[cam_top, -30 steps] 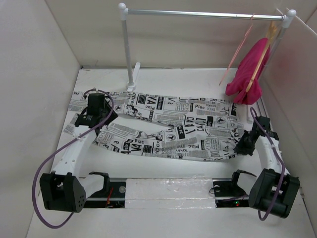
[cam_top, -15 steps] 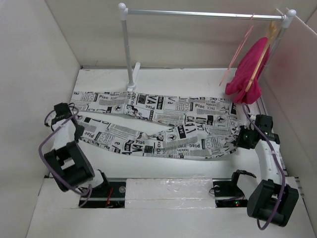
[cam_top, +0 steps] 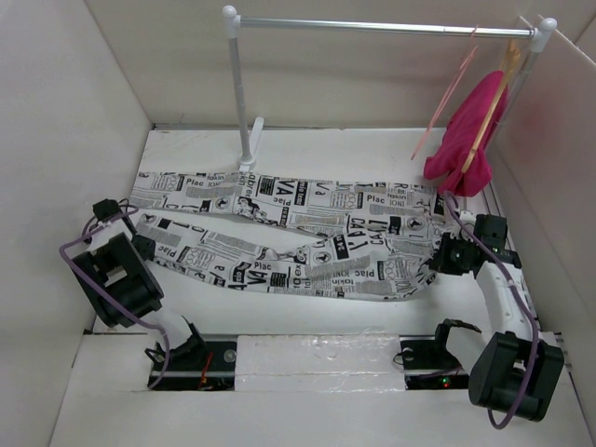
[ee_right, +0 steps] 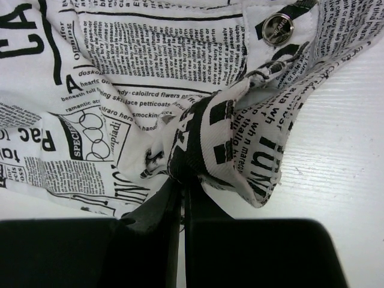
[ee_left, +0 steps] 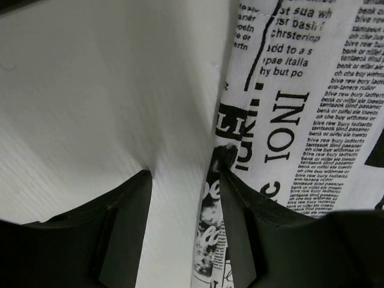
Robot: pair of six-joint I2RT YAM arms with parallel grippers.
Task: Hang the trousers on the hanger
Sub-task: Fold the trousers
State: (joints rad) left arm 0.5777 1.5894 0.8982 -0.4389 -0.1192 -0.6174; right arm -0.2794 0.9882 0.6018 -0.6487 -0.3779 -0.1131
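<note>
One pair of trousers (cam_top: 307,237) is being supported flat on the table (cam_top: 354,154), the long axis running left to right, the waist pointing right and both leg ends pointing left. Thin white woven cloth crowded with black newsprint is being shown, with a round metal button (ee_right: 278,28) at the waistband. A bunched waistband fold is being pinched between the fingers of the right gripper (ee_right: 182,186). The left gripper (ee_left: 183,180) is being held at a leg hem, fingers spread, one touching the cloth's edge. The hanger (cam_top: 445,98), a slender salmon wire triangle, is being carried tilted by the rail (cam_top: 382,26), beside a magenta garment (cam_top: 466,135).
</note>
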